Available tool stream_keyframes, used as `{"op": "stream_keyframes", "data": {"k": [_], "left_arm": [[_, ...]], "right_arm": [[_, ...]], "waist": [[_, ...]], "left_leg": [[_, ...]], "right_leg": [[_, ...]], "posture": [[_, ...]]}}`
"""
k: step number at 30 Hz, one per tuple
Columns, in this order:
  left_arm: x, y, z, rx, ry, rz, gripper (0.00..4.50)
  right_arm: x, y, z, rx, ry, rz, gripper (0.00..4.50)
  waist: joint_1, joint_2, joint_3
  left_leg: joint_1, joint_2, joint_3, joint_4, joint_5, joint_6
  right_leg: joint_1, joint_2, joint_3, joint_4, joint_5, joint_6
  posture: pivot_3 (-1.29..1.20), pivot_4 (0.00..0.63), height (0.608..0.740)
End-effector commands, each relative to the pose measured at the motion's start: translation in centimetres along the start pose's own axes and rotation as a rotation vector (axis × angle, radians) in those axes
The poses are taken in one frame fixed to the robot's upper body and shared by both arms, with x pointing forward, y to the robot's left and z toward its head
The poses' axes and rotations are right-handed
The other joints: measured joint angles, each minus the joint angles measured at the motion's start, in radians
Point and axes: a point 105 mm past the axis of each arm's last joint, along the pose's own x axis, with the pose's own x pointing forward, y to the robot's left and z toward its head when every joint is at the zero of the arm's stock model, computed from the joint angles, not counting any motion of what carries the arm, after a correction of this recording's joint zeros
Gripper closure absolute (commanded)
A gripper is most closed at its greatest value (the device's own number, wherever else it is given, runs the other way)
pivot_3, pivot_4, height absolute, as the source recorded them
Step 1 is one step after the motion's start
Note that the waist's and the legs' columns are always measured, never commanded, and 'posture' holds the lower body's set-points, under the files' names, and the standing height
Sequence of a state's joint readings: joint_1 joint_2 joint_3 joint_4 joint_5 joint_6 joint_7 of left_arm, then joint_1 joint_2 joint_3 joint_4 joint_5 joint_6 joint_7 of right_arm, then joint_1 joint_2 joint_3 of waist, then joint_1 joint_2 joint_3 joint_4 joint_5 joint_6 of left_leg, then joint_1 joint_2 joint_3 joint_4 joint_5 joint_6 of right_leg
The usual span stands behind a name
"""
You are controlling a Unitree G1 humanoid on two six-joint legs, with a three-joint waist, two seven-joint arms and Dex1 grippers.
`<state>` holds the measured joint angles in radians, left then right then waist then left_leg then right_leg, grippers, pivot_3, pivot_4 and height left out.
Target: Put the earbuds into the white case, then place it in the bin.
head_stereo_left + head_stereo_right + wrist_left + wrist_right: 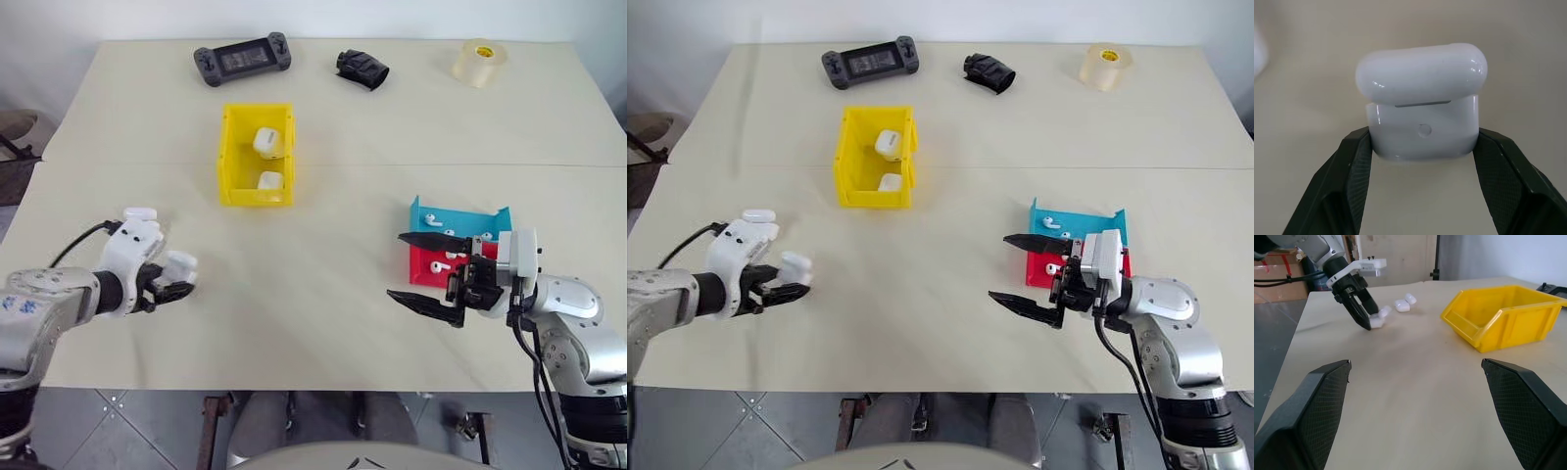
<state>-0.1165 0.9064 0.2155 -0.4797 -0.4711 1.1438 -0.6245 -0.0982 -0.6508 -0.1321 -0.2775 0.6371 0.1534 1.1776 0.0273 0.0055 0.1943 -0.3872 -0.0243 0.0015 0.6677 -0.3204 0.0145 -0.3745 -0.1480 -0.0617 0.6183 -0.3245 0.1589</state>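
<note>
My left gripper (174, 284) is shut on a white case (182, 264) just above the table at the front left. In the left wrist view the case (1422, 103) sits between the two black fingers (1352, 166), hinge side and small round button facing the camera. My right gripper (397, 266) stands open at the front right, pointing left, with nothing between its fingers. Behind it, some earbuds lie in the teal tray (480, 220) and others (441, 264) in the red tray (421, 262). The yellow bin (230, 147) stands in the middle and holds two white cases.
Another white case (140, 212) lies beside my left hand; the right wrist view shows that one loose case behind the hand. At the far edge are a game controller (242, 57), a black object (362, 69) and a tape roll (479, 62).
</note>
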Motion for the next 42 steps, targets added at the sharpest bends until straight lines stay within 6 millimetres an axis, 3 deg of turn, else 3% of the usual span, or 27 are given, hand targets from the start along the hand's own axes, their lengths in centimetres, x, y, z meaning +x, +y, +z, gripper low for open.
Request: {"op": "stream_keyframes", "data": {"k": [1, 3, 6, 11, 16, 18, 22, 29, 33, 37, 42], "left_arm": [[-0.4, -3.8, 3.6, 0.222, -0.252, -0.184, 1.75], [-0.4, -6.2, 4.7, 0.294, -0.396, -0.310, 1.75], [-0.8, -8.2, 5.9, 0.364, -0.590, -0.399, 1.75], [0.0, -11.9, 6.2, 0.459, -0.743, -0.665, 1.75], [1.5, -14.6, 8.7, 0.487, -0.922, -0.784, 1.75], [1.9, -15.5, 10.3, 0.479, -1.015, -0.801, 1.75], [2.2, -16.8, 11.4, 0.536, -1.126, -0.859, 1.75], [3.1, -17.5, 10.9, 0.599, -1.138, -0.914, 1.75], [3.2, -17.6, 10.7, 0.607, -1.136, -0.915, 1.75], [3.1, -17.8, 10.5, 0.606, -1.134, -0.914, 1.75], [2.9, -18.0, 10.5, 0.615, -1.135, -0.917, 1.75]], "right_arm": [[-1.6, -0.7, 1.1, -0.057, 0.019, -0.039, 0.00], [-2.3, -0.9, 1.2, -0.067, 0.046, -0.058, 0.00], [-3.4, -1.0, 1.6, -0.076, 0.073, -0.091, 0.00], [-6.0, -0.9, 1.9, -0.077, 0.153, -0.164, 0.00], [-9.0, -0.4, 2.9, -0.109, 0.239, -0.248, 0.00], [-10.5, 0.1, 3.4, -0.115, 0.282, -0.289, 0.00], [-13.4, 1.2, 3.9, -0.111, 0.368, -0.390, 0.00], [-16.2, 3.1, 4.2, -0.068, 0.475, -0.463, 0.00], [-16.1, 3.2, 4.1, -0.037, 0.510, -0.452, 0.00], [-13.8, 0.1, 3.5, 0.127, 0.520, -0.527, 0.00], [-11.7, -1.2, 1.8, 0.167, 0.699, -0.380, 0.00]], "waist": [[-0.002, -0.002, 0.000], [-0.002, -0.002, 0.000], [-0.003, -0.002, 0.000], [-0.001, -0.001, 0.000], [0.002, -0.002, 0.000], [0.010, -0.002, 0.000], [0.005, -0.002, -0.001], [0.000, -0.001, -0.001], [0.000, -0.001, -0.001], [-0.008, 0.001, -0.002], [0.005, 0.005, -0.004]], "left_leg": [[0.000, 0.000, 0.000, 0.000, 0.000, 0.000], [0.000, 0.000, 0.000, 0.000, 0.000, 0.000], [0.000, 0.001, 0.001, -0.001, 0.000, 0.000], [0.001, 0.001, 0.004, 0.000, 0.000, 0.001], [0.000, 0.001, 0.006, 0.004, 0.001, 0.003], [0.000, 0.000, 0.006, 0.006, 0.000, 0.004], [0.001, 0.001, 0.006, 0.008, -0.001, 0.006], [0.003, 0.001, 0.004, 0.008, -0.002, 0.007], [0.003, 0.001, -0.001, 0.008, -0.002, 0.007], [0.003, 0.001, -0.001, 0.009, -0.002, 0.007], [0.002, 0.002, -0.005, 0.012, -0.002, 0.007]], "right_leg": [[0.000, 0.000, 0.000, -0.001, 0.000, 0.000], [0.000, 0.000, -0.001, -0.002, 0.000, 0.000], [0.000, 0.000, -0.002, -0.003, 0.000, 0.000], [0.001, 0.001, -0.001, -0.002, 0.000, 0.000], [0.004, 0.001, -0.003, -0.002, 0.001, 0.001], [0.006, 0.000, -0.004, -0.002, 0.001, 0.002], [0.009, 0.001, -0.005, -0.006, 0.001, 0.003], [0.014, 0.001, -0.006, -0.011, 0.001, 0.003], [0.015, 0.001, -0.006, -0.013, 0.001, 0.003], [0.016, 0.001, -0.006, -0.013, 0.001, 0.003], [0.015, 0.001, -0.010, -0.014, 0.002, 0.002]], "posture": [[0.00, 0.150, 0.740], [0.00, 0.150, 0.740], [0.00, 0.150, 0.740], [0.00, 0.150, 0.740], [0.00, 0.150, 0.740], [0.00, 0.150, 0.740], [0.00, 0.150, 0.740], [0.00, 0.150, 0.740], [0.00, 0.150, 0.740], [0.00, 0.150, 0.740], [0.00, 0.150, 0.740]]}}
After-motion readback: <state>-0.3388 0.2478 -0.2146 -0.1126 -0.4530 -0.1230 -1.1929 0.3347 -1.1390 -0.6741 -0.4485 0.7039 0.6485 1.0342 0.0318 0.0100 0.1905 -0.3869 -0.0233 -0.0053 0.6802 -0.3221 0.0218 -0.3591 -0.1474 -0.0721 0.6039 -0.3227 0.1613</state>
